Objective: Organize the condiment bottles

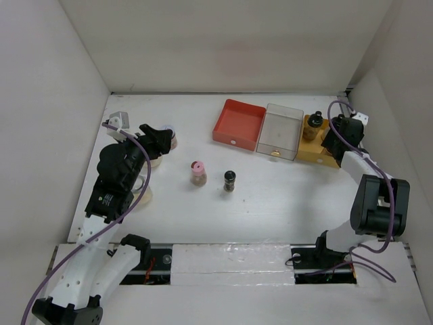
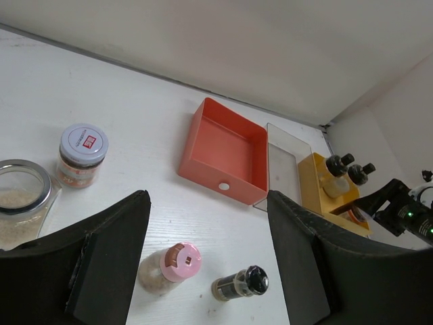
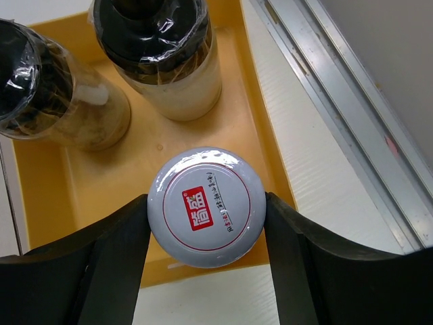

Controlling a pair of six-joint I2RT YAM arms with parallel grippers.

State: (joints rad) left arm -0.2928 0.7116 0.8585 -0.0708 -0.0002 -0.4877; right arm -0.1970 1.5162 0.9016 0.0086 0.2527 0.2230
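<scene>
My right gripper (image 3: 207,215) is shut on a jar with a white lid and red label (image 3: 203,193), just above the near end of the yellow tray (image 3: 47,189). Two black-capped bottles (image 3: 162,51) (image 3: 51,91) stand in that tray's far end. My left gripper (image 2: 208,227) hangs open and empty above the table. Below it stand a pink-lidded jar (image 2: 173,267) and a small dark jar with a black lid (image 2: 242,282). From above, both jars stand mid-table (image 1: 197,170) (image 1: 230,180), right of the left gripper (image 1: 160,137).
A silver-white-lidded jar (image 2: 82,153) and a wider glass jar of beige grains (image 2: 20,203) stand at the left. The red tray (image 1: 239,123), clear tray (image 1: 279,131) and yellow tray (image 1: 326,157) sit in a row at the back right. White walls enclose the table.
</scene>
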